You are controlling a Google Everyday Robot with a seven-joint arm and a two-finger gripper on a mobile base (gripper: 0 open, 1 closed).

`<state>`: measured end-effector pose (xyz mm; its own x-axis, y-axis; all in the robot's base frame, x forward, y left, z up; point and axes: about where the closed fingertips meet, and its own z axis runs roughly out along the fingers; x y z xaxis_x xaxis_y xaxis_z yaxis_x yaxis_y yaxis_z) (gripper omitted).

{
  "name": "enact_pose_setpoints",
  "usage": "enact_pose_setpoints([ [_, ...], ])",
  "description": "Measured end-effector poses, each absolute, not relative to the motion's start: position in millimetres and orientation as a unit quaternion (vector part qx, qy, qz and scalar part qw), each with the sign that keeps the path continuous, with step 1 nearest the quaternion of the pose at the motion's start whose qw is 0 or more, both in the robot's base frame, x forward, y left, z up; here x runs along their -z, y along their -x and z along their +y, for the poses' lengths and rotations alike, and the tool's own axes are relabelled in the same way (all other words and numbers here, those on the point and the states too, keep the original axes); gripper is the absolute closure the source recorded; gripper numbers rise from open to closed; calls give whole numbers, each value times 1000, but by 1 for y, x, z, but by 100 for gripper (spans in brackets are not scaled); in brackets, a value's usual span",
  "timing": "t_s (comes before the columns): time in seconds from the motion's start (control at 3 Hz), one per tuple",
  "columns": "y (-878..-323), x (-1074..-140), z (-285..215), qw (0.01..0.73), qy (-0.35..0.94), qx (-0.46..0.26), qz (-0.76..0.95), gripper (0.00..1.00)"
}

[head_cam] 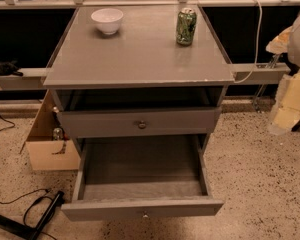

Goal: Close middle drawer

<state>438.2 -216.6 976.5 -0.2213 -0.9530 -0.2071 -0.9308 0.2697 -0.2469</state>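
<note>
The middle drawer (142, 209) is pulled far out of the grey cabinet (140, 59). Its long grey tray (142, 164) is bare. Its low front panel carries one small round metal knob (145, 215) at centre. Above it, the taller-fronted top drawer (140, 123) with a like knob (142, 124) stands slightly out. The lowest drawer is hidden under the open one. My gripper (286, 109) shows as a pale blurred shape at the right edge, to the right of the cabinet and well apart from the middle drawer.
A white bowl (107, 20) and a green can (186, 26) stand on the cabinet top. A cardboard box (45, 146) sits on the floor left of the cabinet. Black cables and a black bar (35, 219) lie at the lower left. A white cable (255, 44) hangs at the right.
</note>
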Motion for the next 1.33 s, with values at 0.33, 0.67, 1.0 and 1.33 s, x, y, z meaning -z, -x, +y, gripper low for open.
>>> enact_pose_setpoints([
  [0.33, -440, -969, -216, 162, 604, 35, 779, 0],
  [0.67, -431, -933, -217, 170, 606, 24, 777, 0],
  [1.0, -412, -878, -221, 183, 605, 18, 774, 0],
  [1.33, -394, -807, -224, 184, 605, 13, 775, 0],
])
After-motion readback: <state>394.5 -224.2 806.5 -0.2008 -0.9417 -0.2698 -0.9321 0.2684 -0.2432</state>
